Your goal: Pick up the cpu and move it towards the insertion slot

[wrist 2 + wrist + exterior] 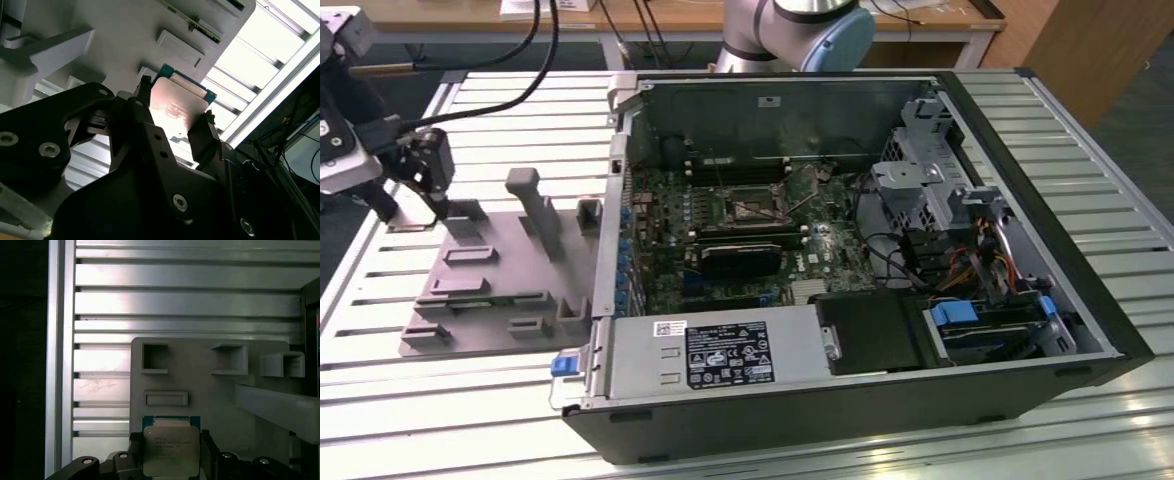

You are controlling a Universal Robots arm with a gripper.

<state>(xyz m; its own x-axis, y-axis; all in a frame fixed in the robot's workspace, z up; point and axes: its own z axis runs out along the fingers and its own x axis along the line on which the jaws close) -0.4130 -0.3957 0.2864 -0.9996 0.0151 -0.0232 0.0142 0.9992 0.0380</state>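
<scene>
— Where is the cpu (170, 450)?

— Right between the two dark fingers (202, 140) of the pincer (176, 102). In both wrist views they press on its opposite edges. Its silver top faces the cameras, and a thin blue-green rim shows at the edge that reaches past the fingertips.

— So the pincer is narrow?

— Closed to the chip's width and gripping it.

— What lies around it?

— The gray fixture (210, 390) spreads out beyond the fingertips, with its square pockets and raised blocks. I cannot tell whether the chip rests on the fixture or hangs just above it. The slatted metal table (175, 300) runs on past the fixture.

— And the insertion slot (750, 208)?

— Well apart from the pincer. In the exterior view the pincer stands over the fixture's far corner, at the exterior view's left. The slot sits on the motherboard inside the open computer case (854, 420), across the fixture from the pincer and toward the exterior view's right. The fixture's upright post (524, 200) and the case's side wall stand between them.
</scene>
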